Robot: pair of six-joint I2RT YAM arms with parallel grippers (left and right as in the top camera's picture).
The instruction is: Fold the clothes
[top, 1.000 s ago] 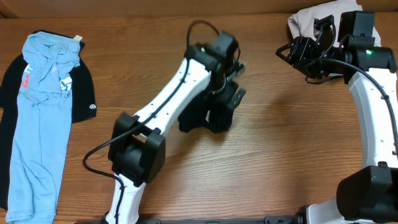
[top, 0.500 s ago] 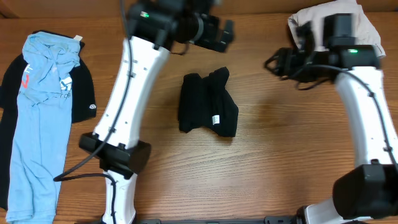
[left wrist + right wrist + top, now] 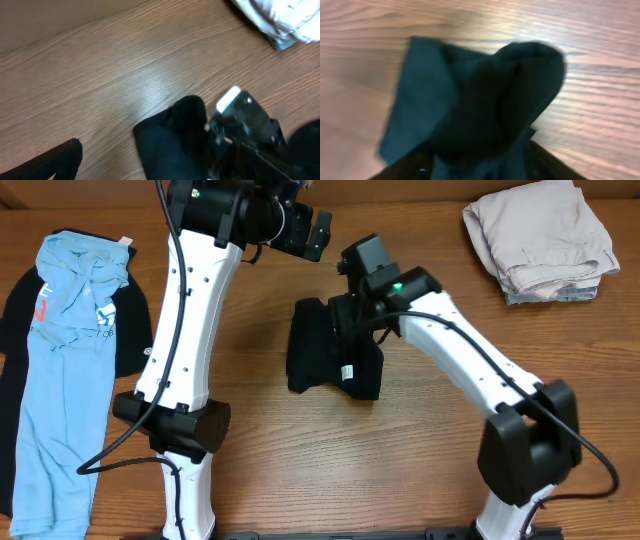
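Black cloth, the folded T-shirt (image 3: 315, 365), lies mid-table, its creases running roughly 12 to 6 o'clock and its white neck label (image 3: 347, 372) toward 5 o'clock. The right gripper (image 3: 350, 315) sits over its 12 o'clock end; blur hides whether the fingers are apart or pinching. The left gripper (image 3: 312, 232) hangs raised at 11 o'clock, its fingers wide open. The bare wood table (image 3: 420, 470) lies open at 3 and 6 o'clock. Beige clothes (image 3: 540, 235) are at 2, and a light blue garment (image 3: 60, 400) lies over a black garment (image 3: 135, 330) at 9.

Bright even light, sharp overhead view, both wrist views motion-blurred
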